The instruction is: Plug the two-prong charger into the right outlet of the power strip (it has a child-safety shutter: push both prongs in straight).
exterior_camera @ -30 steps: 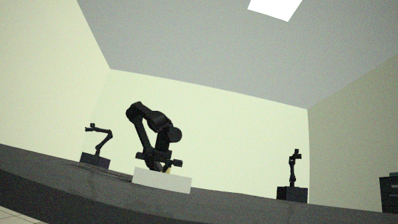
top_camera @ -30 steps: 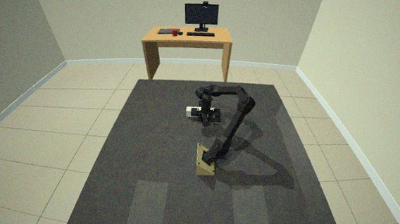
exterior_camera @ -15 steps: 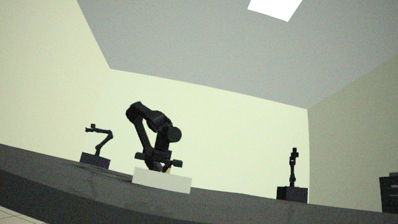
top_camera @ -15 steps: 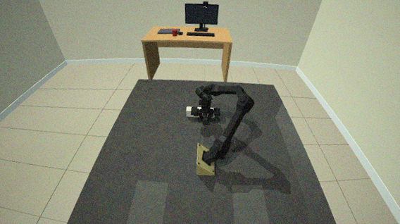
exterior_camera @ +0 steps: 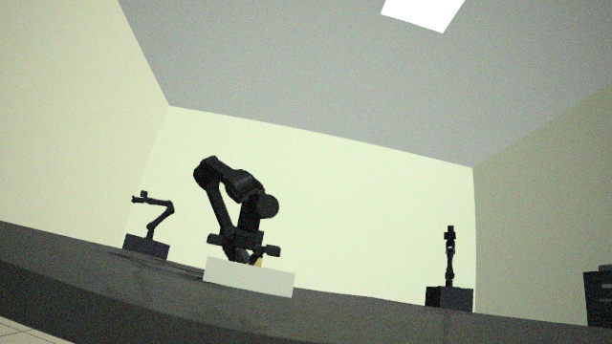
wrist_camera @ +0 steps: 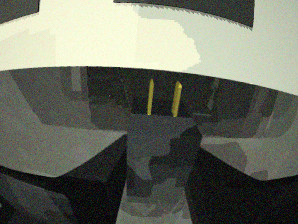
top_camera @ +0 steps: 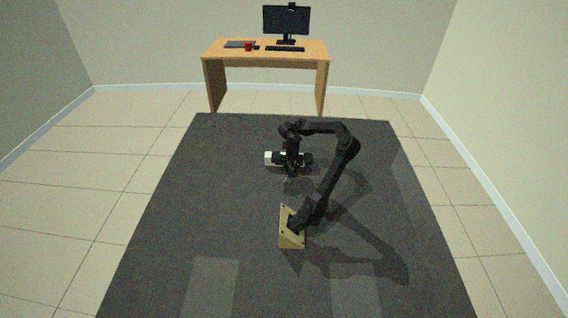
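My gripper (wrist_camera: 154,142) (top_camera: 290,172) is shut on the dark charger (wrist_camera: 157,145); its two yellow prongs point up and away in the wrist view, side by side. The white power strip (top_camera: 268,158) (exterior_camera: 249,277) lies on the mat, partly covered by the gripper in the top view. In the exterior view it hides the fingertips. A broad white surface fills the top of the wrist view, apparently the strip, with dark patches at the upper edge. The prongs stand out against dark ground short of its curved edge. Which outlet they face cannot be told.
The arm's yellowish wedge base (top_camera: 290,236) stands on the dark mat (top_camera: 202,200). A wooden desk (top_camera: 237,59) with a monitor (top_camera: 286,19) and a red cup (top_camera: 248,46) stands at the back. Two other arms (exterior_camera: 160,215) (exterior_camera: 449,258) stand on dark boxes in the exterior view.
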`<state>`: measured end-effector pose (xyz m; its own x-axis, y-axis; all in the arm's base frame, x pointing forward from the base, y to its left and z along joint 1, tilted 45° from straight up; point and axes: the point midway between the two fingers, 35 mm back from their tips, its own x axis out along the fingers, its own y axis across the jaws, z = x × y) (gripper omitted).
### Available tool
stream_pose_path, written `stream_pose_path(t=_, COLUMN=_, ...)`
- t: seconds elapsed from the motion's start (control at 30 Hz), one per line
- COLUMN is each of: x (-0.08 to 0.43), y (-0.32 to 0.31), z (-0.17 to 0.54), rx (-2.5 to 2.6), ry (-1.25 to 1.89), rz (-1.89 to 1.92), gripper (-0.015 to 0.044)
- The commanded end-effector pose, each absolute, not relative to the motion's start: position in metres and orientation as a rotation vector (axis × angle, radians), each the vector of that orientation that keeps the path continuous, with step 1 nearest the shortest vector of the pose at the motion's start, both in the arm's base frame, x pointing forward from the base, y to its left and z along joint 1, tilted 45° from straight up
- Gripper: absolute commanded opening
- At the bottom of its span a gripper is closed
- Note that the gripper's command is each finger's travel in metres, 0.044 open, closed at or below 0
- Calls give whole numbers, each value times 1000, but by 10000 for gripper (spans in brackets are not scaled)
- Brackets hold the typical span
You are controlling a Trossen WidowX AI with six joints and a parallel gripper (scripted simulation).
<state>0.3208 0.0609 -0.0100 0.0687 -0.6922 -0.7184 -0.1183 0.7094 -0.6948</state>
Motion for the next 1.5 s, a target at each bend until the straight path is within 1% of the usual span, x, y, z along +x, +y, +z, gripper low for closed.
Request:
stream_pose_path(t=0.0, x=322, y=60, z=-9, rx=-717, ry=1462, rz=-491, gripper=0)
stream_pose_path(t=1.47, x=329, y=62, z=-9, rx=-717, ry=1461, rz=-491, gripper=0)
